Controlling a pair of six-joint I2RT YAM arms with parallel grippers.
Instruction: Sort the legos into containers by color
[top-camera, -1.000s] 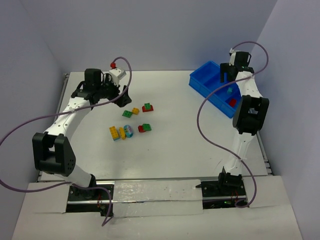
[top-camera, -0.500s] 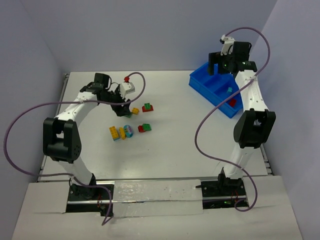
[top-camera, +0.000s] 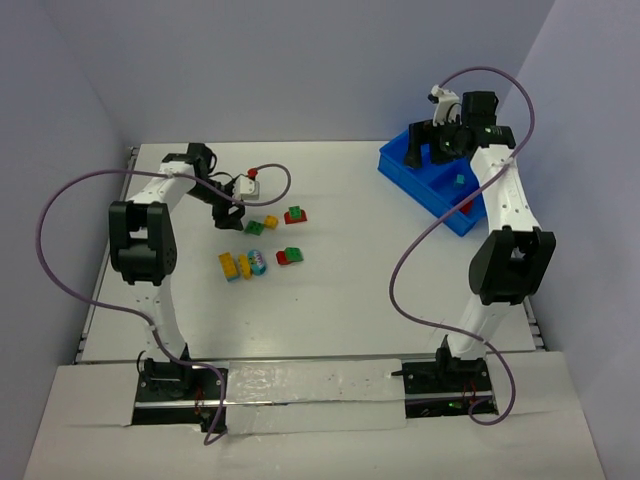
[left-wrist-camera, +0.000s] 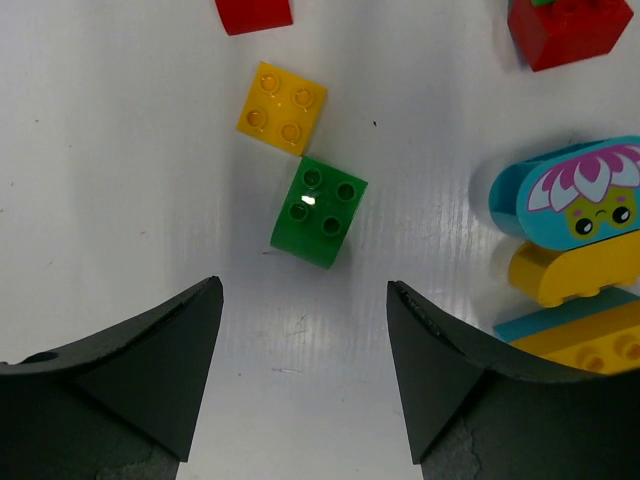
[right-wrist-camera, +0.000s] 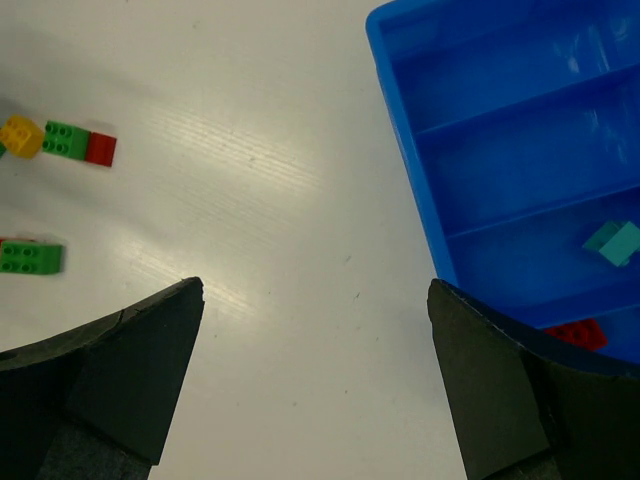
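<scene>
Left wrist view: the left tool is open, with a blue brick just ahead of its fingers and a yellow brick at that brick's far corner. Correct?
No. Ahead of the left tool lies a green brick, not a blue one, as the left wrist view shows. The tool is open, and the yellow brick sits at its far corner.

White table (top-camera: 350, 300), matte, faintly ribbed. Blue bin (top-camera: 400, 178) sits on it, skewed to table edges. All loose bricks lie well left of bin, one loose group.
- Nearest bin: red-and-green pair (top-camera: 295, 215); second red-and-green pair (top-camera: 290, 256) just toward arm bases.
- Farther from bin: yellow brick (top-camera: 270, 221) and green brick (top-camera: 254, 227), studs up, corner to corner, touching or nearly.
- Farthest from bin: yellow and light-blue cluster (top-camera: 235, 266), beside it rounded light-blue piece (top-camera: 258, 261) with flower face.
</scene>
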